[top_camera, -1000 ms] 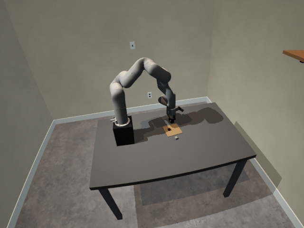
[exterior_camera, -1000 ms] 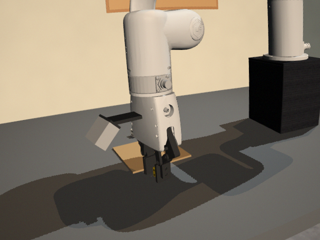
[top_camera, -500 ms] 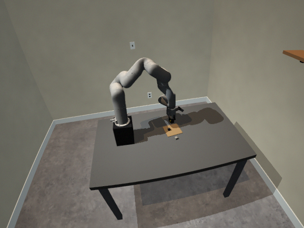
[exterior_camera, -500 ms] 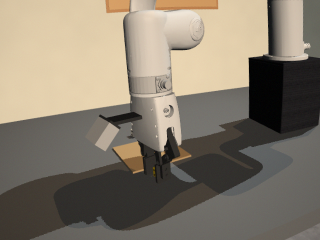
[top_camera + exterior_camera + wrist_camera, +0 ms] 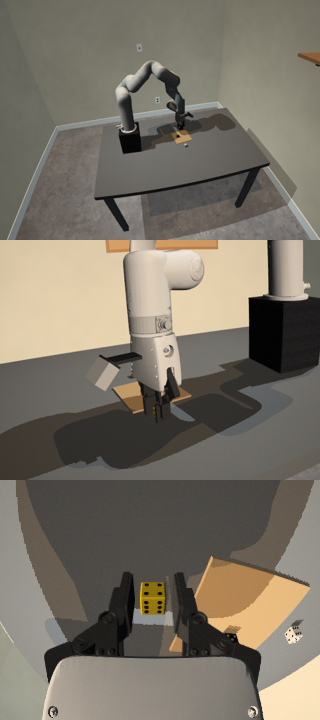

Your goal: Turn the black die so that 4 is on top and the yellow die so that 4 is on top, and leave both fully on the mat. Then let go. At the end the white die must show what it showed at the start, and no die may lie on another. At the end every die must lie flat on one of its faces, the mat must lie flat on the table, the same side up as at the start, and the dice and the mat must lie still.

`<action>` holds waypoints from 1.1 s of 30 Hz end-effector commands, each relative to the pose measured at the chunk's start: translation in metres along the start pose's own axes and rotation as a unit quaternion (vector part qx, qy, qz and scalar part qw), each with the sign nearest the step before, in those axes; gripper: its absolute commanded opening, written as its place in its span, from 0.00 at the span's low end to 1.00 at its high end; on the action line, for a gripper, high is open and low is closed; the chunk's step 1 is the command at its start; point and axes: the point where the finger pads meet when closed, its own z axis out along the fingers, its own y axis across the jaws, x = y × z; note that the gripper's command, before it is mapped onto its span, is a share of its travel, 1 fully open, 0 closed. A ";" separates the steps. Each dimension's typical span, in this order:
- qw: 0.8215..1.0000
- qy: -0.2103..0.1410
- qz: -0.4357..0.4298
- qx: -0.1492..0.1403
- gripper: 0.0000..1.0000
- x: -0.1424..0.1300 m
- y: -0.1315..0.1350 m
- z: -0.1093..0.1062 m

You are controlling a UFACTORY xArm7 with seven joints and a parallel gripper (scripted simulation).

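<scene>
The yellow die [image 5: 179, 127] [image 5: 154, 411] [image 5: 152, 599] sits off the mat, beside its edge. In the wrist view it shows a 6, which looks to be on top, and a 4 on the side towards the camera. My gripper [image 5: 180, 127] [image 5: 152, 416] [image 5: 153, 585] is open around it, with a gap on each side. The black die [image 5: 178, 135] [image 5: 231, 637] is on the mat [image 5: 184, 139] [image 5: 126, 392] [image 5: 280, 596]; a finger hides most of it in the wrist view, and its top cannot be read. The white die [image 5: 185, 145] [image 5: 293, 634] lies off the mat's far side.
The grey table [image 5: 155, 167] [image 5: 271, 431] [image 5: 295, 545] carries the dice and mat. The arm's black base block [image 5: 130, 140] [image 5: 266, 335] stands at one side. The arm's shadow covers the area around the yellow die and part of the mat.
</scene>
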 end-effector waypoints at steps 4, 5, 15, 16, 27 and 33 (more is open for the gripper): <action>1.000 0.002 0.000 0.000 0.36 0.002 0.000 -0.001; 1.000 0.002 0.000 0.000 0.15 0.002 0.000 -0.001; 1.000 0.002 0.000 0.000 0.15 0.002 0.000 -0.001; 1.000 0.002 0.000 0.000 0.15 0.002 0.000 -0.001; 1.000 0.002 0.000 0.000 0.15 0.002 0.000 -0.001; 1.000 0.002 0.000 0.000 0.15 0.002 0.000 -0.001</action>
